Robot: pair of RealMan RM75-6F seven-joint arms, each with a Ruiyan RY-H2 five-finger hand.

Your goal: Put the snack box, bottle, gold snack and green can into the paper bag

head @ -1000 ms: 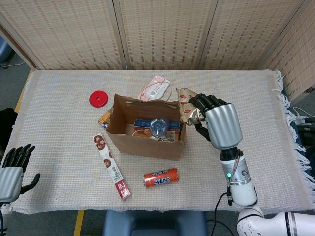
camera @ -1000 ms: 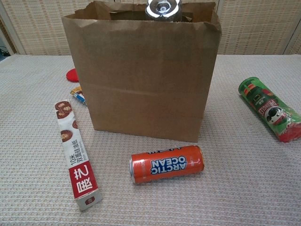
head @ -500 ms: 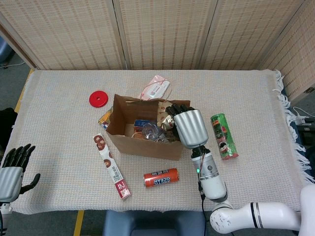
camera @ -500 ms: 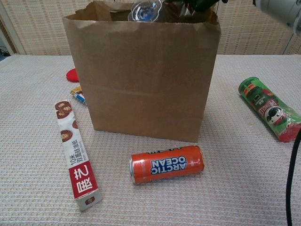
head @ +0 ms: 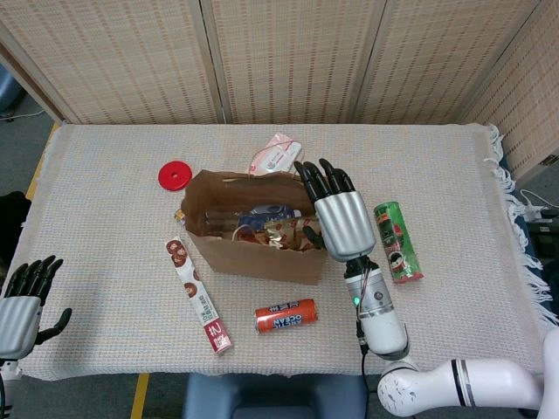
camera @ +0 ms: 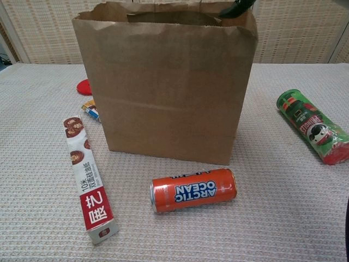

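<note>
The brown paper bag (head: 253,253) (camera: 163,82) stands open at the table's middle. Inside it, in the head view, the clear bottle (head: 234,216) lies on its side and the gold snack (head: 284,232) rests by the right wall. A bit of the blue snack box (head: 266,209) shows beside them. My right hand (head: 339,214) hovers over the bag's right rim, fingers straight and apart, holding nothing; only a dark fingertip (camera: 237,6) shows in the chest view. The green can (head: 397,241) (camera: 312,126) lies on the cloth to the right of the bag. My left hand (head: 22,301) stays at the front left corner, fingers spread, empty.
An orange can (head: 286,315) (camera: 193,189) lies in front of the bag. A long red-and-white box (head: 198,297) (camera: 88,180) lies to the front left. A red disc (head: 175,175) and a white-pink packet (head: 274,157) lie behind the bag. A small packet (camera: 90,109) touches the bag's left side.
My right hand carried the gold snack from the bag's right side over its opening and let go; the snack now lies inside. The bottle tipped from upright to lying. The green can came into sight.
</note>
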